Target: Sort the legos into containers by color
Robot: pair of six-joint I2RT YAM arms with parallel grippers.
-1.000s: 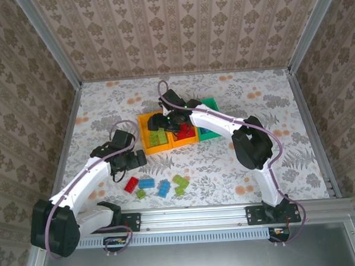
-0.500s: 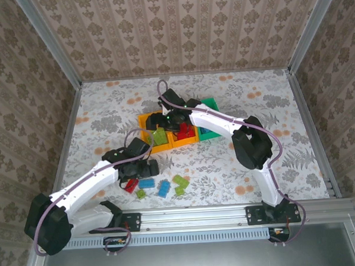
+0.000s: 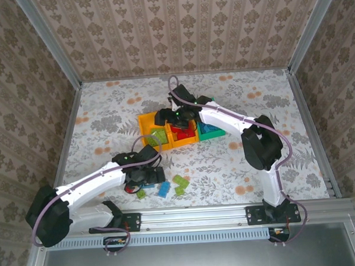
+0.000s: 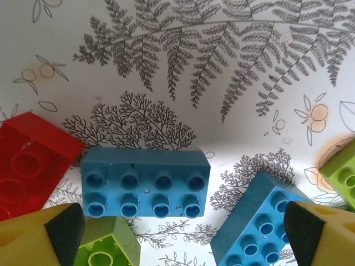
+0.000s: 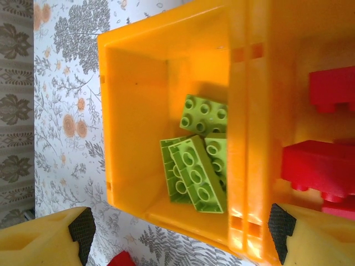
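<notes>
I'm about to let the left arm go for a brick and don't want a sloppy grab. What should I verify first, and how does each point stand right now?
1. The left gripper is open and empty: ok.
2. The blue brick lies flat, studs up, centred in the gap: ok.
3. Room beside it: not ok. A red brick and a green brick crowd its left end.
4. The right gripper is open and empty over the yellow bin: ok.
5. Way to the green bin, which holds blue: probably not ok, since the right arm lies across it.
</notes>
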